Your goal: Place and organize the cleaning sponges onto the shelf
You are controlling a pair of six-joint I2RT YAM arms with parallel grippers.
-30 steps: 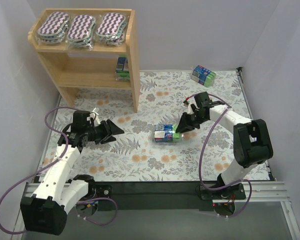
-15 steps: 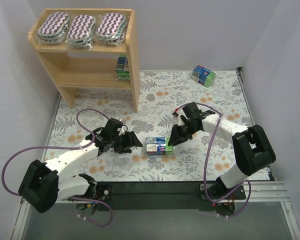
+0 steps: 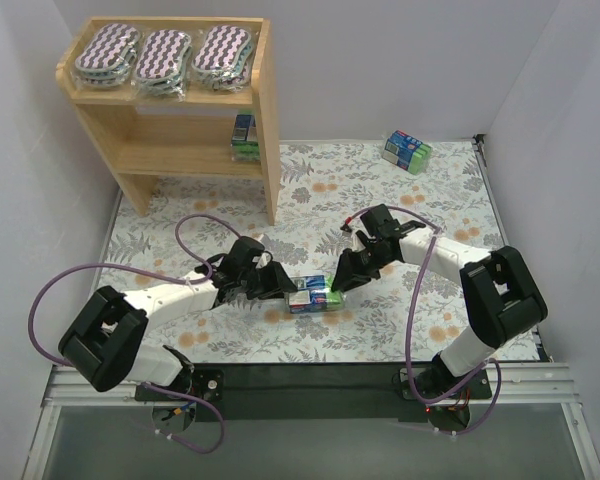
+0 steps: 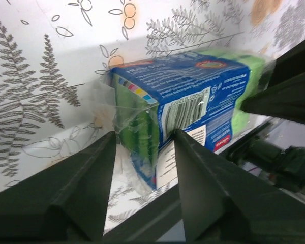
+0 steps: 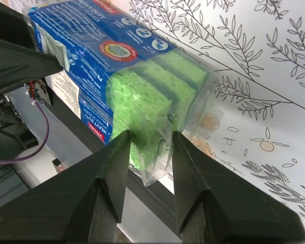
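OK, both arms on one blue-green pack (image 3: 315, 297), centre of the frame, low over the floral mat (image 3: 380, 200). Looks like a hand-off to me.

Risks first. The right gripper (image 3: 342, 281) has only the green end, and a fair bit of what sits between its fingers is loose clear wrap. Slippery film, so the pack could slide out or swing. If the right lets go before the left has a proper bite, the pack flops onto the mat, prob. skewed. If both tug at once, the wrap could stretch or tear. The fingertips of the two arms are v. close across the pack, so a bump is possible too.

The left gripper (image 3: 277, 285) comes in from the left of the frame at the blue label end. In the wrist view its jaws stand apart astride that end, one each side, tips right at the wrap. Pressing or just beside it? Can't tell. The right's jaws are also apart, astride the green end.

So the pack bridges the two grippers, left on one end, right on the other.

The shelf (image 3: 270, 120) is upper left, well apart. Three purple zigzag pads (image 3: 164, 52) are on top, a second pack (image 3: 244, 137) is on the lower tier, and a third pack (image 3: 408, 151) lies upper right on the mat.
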